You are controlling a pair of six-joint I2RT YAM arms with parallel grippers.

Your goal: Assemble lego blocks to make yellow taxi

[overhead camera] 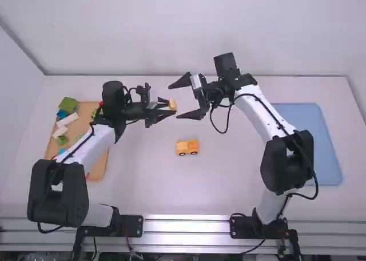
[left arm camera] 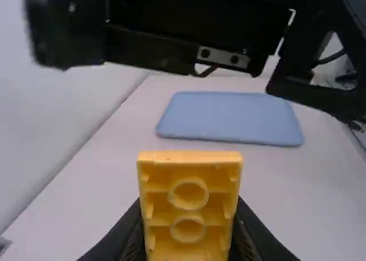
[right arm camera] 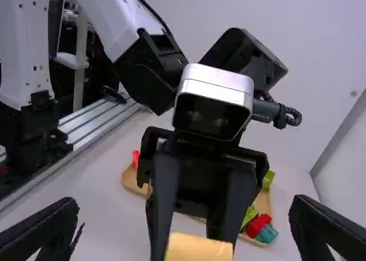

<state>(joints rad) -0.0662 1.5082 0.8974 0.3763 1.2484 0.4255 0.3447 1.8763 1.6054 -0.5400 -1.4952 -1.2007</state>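
Between the arms: yellow block (left arm camera: 189,205), pinched in the left gripper (overhead camera: 171,107).
Right gripper (right arm camera: 184,215): spread wide around the block, not touching.
Taxi body (overhead camera: 187,147): wheeled, upright on the table (overhead camera: 154,186).
Handling: likely light, stiff and smooth; could twist if pinched off-centre.
Recommended hold: opposite side walls (left arm camera: 234,201), square on, clear of the hollow face (left arm camera: 163,201).

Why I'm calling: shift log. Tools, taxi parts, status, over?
Left tool shut on yellow block. Right tool open, facing it. Yellow wheeled piece on table. No obstruction seen.

White table (overhead camera: 217,175) with trays (overhead camera: 311,138), yellow vehicle (overhead camera: 187,147)
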